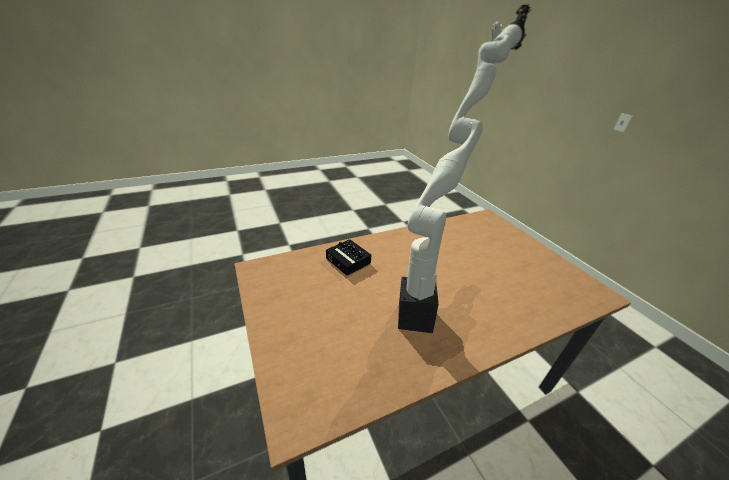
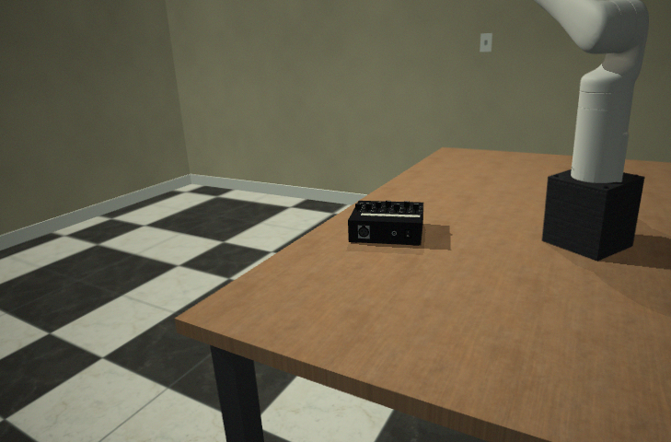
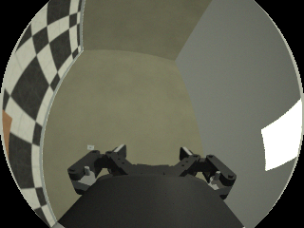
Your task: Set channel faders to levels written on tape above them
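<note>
The lighting desk (image 1: 348,256) is a small black box standing on its feet near the table's far left edge. It also shows in the exterior view (image 2: 385,222), back panel toward that camera, with a pale tape strip and a row of fader caps on top. The written levels and the cap positions are too small to read. My arm stretches almost straight up from its base, and my gripper (image 1: 522,12) is high above the table, far from the desk. In the wrist view the gripper (image 3: 152,159) is open and empty, facing a room corner and the ceiling.
The arm's black pedestal (image 1: 417,305) stands mid-table, right of the desk; it also shows in the exterior view (image 2: 592,214). The wooden table (image 1: 421,316) stands on a checkered floor near the walls.
</note>
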`<state>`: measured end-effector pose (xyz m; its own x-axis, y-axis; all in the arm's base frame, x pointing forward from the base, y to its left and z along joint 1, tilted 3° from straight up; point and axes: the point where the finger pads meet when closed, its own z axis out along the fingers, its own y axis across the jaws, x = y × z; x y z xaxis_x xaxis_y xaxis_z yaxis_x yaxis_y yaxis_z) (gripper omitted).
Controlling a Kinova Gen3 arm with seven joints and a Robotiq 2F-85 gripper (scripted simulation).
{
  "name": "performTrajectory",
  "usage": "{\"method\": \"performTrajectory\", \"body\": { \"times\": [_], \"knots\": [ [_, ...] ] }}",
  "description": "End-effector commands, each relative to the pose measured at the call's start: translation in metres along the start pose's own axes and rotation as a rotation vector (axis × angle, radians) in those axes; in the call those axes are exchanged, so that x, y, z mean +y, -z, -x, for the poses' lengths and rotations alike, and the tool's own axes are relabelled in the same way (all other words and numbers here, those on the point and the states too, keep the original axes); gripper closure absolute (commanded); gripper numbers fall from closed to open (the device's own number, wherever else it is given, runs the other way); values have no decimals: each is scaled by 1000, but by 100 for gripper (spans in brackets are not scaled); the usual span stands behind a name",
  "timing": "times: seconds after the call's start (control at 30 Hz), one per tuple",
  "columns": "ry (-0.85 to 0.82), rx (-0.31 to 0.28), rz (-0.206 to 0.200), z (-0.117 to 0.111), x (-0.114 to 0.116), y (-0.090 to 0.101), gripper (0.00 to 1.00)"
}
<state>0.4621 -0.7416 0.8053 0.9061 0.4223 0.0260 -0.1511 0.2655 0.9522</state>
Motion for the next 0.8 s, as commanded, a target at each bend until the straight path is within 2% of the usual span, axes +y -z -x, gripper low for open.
{"method": "performTrajectory", "body": {
  "times": [0.0,0.03,0.4,0.43,0.77],
  "knots": [
    [-1,1,2,-1,1,0,0],
    [-47,16,-42,-20,-21,4,0],
    [-47,16,-42,-20,-21,4,0],
    [-93,31,-88,-40,-43,9,0],
    [-93,31,-88,-40,-43,9,0]
  ]
}}
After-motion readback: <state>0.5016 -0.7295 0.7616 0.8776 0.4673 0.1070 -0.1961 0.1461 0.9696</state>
